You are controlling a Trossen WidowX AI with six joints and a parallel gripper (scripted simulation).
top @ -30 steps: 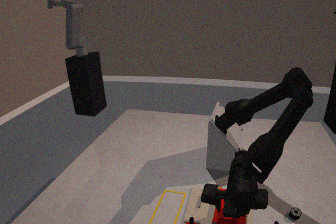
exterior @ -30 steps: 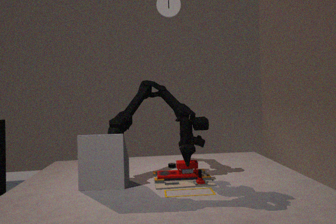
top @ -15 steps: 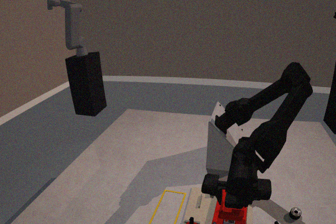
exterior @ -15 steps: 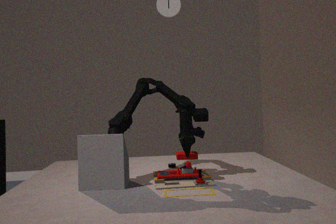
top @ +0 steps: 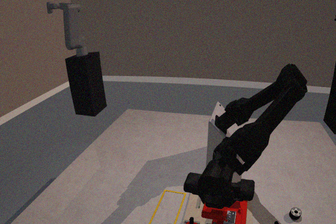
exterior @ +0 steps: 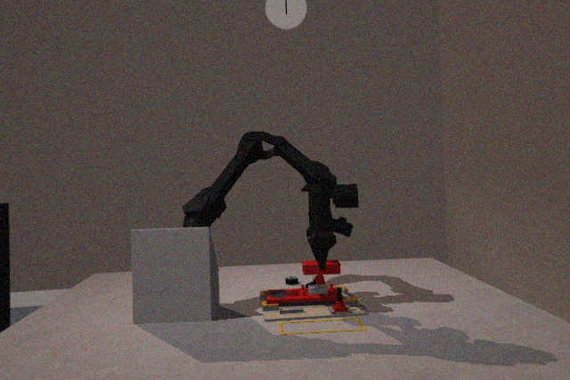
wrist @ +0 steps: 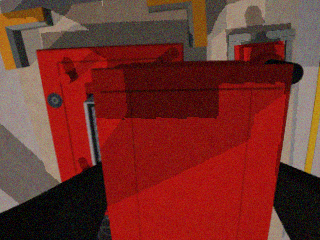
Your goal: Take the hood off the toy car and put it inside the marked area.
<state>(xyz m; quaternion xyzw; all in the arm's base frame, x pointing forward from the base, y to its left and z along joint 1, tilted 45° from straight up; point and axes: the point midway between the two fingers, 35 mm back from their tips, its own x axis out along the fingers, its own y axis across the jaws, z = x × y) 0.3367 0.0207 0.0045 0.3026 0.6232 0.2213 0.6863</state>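
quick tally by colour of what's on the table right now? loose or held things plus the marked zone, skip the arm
Red: 2, the hood held in the claw above the car, and the car body
Black: 1, small wheel
Grey: 1, block under the arm's base
Yellow: 1, outlined rectangle on the table
Total: 5

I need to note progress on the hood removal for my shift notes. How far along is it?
Done: the red hood is off the toy car and held in the air above it. In hand: the gripper has its jaws shut on the hood, which fills the wrist view. Left: carry it to the yellow marked area in front of the car, set it down inside, then open and back away.
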